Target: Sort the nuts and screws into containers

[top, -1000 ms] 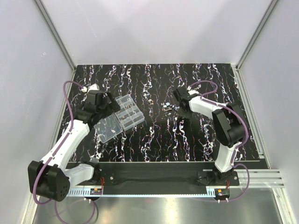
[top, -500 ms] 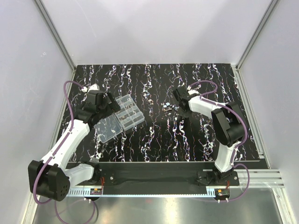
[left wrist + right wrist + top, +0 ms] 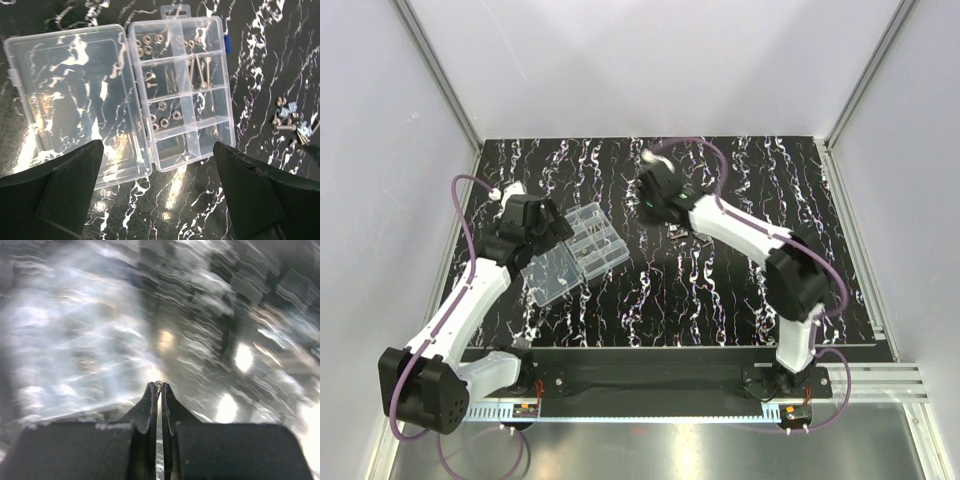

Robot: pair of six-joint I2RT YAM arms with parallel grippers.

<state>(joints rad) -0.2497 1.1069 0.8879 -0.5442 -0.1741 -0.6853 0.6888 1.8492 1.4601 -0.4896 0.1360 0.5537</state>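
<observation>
Hangs over the clear plastic organiser box (image 3: 173, 12) with left gripper (image 3: 158, 150) spread wide. Holds silvery ring nuts (image 3: 148, 43) and headed screws (image 3: 200, 70) in separate rectangular compartments (image 3: 215, 142), flat lid (image 3: 70, 95) open alongside. Shows a loose heap (image 3: 291, 122) of both on the glossy black, white-veined table (image 3: 280, 55), right of the box. Pinches tapered fingers of right gripper (image 3: 158, 387) nearly together; cannot tell, through blur, whether on anything.

We observe a black table (image 3: 720, 300) with white streaks. A clear organiser box (image 3: 216, 139) lies on it, containers facing up, its hinged lid (image 3: 70, 100) opened flat alongside. Loose screws (image 3: 286, 128) and nuts (image 3: 281, 102) lie clustered near the box, on the side away from the lid.
</observation>
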